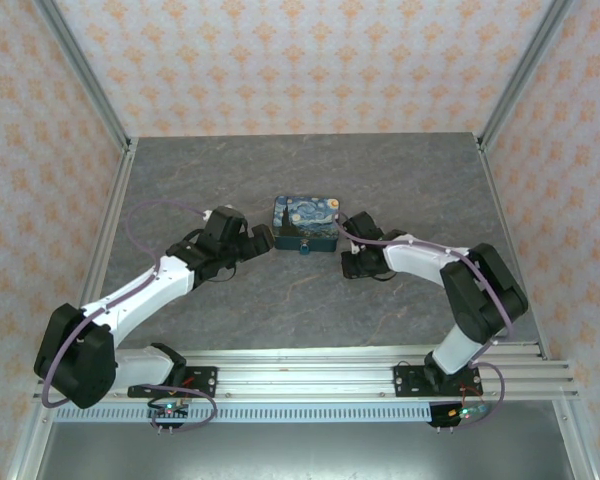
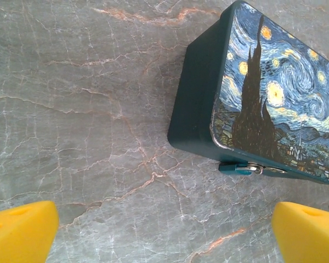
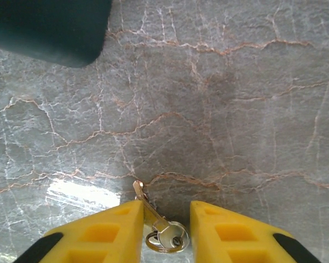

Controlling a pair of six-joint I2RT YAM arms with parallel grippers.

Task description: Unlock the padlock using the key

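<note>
A robot lab cell: patterned wallpaper panels point(image 1: 300, 60) on aluminium posts point(image 1: 80, 70) box in a grey marbled desk point(image 1: 300, 170), with two arms point(image 1: 140, 290) bolted to rails point(image 1: 310, 375) at its near edge.

Top view: padlock point(image 1: 305, 249) is just a teal speck at the box point(image 1: 306, 222) front, shackle and keyhole too small to resolve; left wrist: it sits mostly tucked under the box's lower edge, only a teal sliver and a metal glint showing; box cut off by the right edge; left pincer point(image 2: 164, 234) fingertips point(image 2: 22, 233) clipped at the bottom corners; right wrist: key point(image 3: 151, 211) in the right pincer point(image 3: 166, 212) gap, clamped or loose on the tabletop point(image 3: 236, 109) unclear.
</note>
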